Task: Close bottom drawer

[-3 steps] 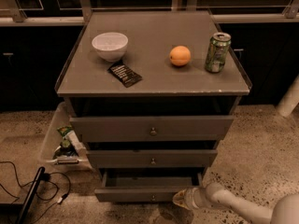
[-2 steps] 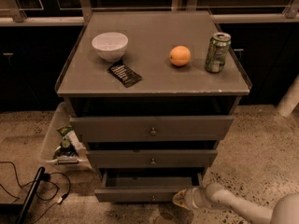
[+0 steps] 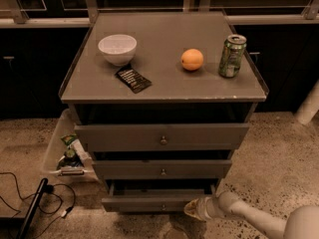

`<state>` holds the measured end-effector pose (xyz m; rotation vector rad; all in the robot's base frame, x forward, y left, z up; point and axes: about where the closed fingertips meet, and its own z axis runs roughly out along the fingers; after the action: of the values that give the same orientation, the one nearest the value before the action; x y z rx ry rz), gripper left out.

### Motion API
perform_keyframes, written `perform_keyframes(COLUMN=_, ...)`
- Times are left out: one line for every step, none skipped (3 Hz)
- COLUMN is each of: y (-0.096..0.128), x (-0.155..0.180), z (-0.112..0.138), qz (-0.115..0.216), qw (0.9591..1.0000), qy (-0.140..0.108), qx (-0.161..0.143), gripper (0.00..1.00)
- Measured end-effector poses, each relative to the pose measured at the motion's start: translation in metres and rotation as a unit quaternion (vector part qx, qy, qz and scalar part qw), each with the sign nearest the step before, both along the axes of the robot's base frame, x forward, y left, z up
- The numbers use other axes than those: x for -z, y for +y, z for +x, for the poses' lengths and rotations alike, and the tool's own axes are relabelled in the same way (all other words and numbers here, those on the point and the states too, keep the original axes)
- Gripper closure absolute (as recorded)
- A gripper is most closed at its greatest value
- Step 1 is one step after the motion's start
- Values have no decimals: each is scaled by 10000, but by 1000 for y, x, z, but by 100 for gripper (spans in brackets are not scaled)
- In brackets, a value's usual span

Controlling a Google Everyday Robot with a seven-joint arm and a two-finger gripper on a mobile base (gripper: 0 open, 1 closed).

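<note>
The bottom drawer (image 3: pixel 149 202) is the lowest of three in the grey cabinet (image 3: pixel 162 86). It stands pulled out a little, its slim front panel forward of the middle drawer (image 3: pixel 162 169), with a dark gap above it. My gripper (image 3: pixel 192 209) comes in from the lower right on a pale arm and sits at the right end of the bottom drawer's front panel, close to the floor.
On the cabinet top are a white bowl (image 3: pixel 117 48), a dark packet (image 3: pixel 133 78), an orange (image 3: pixel 192 59) and a green can (image 3: pixel 232 56). A bin with snacks (image 3: pixel 67 151) stands left of the cabinet. Black cables (image 3: pixel 30 205) lie on the floor.
</note>
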<state>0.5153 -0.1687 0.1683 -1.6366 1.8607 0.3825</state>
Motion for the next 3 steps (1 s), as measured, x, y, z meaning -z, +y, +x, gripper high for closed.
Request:
perform_keyframes(y=0, x=0, z=0, qz=0, qw=10000, qy=0, qx=0, gripper=81)
perform_keyframes(y=0, x=0, z=0, qz=0, qw=10000, qy=0, qx=0, gripper=58)
perform_keyframes(y=0, x=0, z=0, qz=0, qw=10000, qy=0, qx=0, gripper=35)
